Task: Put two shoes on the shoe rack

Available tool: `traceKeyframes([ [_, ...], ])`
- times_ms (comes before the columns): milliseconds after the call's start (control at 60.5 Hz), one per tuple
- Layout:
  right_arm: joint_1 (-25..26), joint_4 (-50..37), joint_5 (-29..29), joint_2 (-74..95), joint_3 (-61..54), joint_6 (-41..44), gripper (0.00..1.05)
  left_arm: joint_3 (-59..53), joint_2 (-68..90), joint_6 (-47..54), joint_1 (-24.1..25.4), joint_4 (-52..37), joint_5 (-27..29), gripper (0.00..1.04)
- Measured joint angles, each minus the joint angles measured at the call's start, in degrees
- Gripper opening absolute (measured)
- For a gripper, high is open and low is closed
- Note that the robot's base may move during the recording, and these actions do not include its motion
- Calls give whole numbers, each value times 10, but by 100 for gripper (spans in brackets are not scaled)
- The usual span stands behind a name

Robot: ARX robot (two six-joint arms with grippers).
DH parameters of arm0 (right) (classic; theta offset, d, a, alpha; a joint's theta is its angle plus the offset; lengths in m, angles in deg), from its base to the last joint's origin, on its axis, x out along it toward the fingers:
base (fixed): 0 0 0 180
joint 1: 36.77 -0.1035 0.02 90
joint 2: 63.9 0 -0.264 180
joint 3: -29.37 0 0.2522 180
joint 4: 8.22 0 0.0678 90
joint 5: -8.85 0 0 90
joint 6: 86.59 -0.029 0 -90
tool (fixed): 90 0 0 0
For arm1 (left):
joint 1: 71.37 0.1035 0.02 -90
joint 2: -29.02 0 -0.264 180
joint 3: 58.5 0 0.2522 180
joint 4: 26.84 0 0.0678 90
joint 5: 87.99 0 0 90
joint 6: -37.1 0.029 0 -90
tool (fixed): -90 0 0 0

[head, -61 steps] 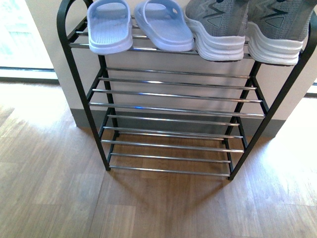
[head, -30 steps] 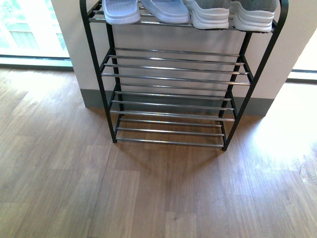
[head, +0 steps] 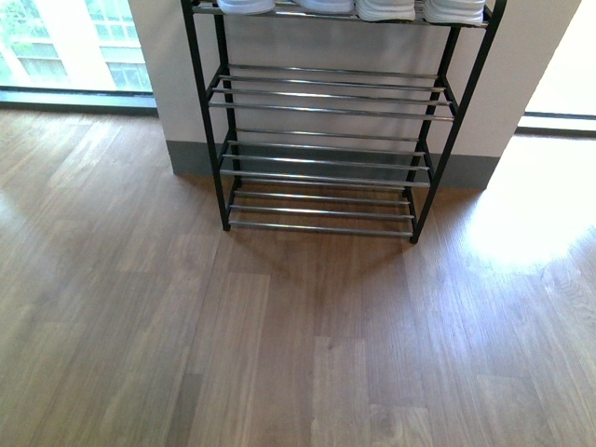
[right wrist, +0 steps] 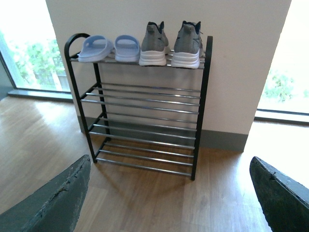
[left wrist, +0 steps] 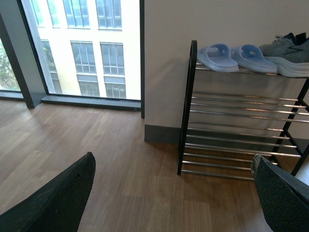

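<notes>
Both pairs sit on the top tier of the black-framed rack of silver bars (right wrist: 145, 111): pale-blue rubber slides (right wrist: 108, 47) toward its left end, grey knit sneakers with white soles (right wrist: 171, 44) toward its right end, heels at the front bar. Placement looks complete. Judgement: the step in hand is backing off; keep both arms low and clear of the frame.

Left gripper (left wrist: 174, 193) and right gripper (right wrist: 169, 193): fingers spread wide, holding nothing, well apart from the rack and below the shoe tier.
</notes>
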Motion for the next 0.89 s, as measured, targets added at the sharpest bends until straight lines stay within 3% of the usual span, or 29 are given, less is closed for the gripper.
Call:
traceKeyframes([
  [892,0,0,0,0,0,0,96,0,0,1,0,0,0,95],
])
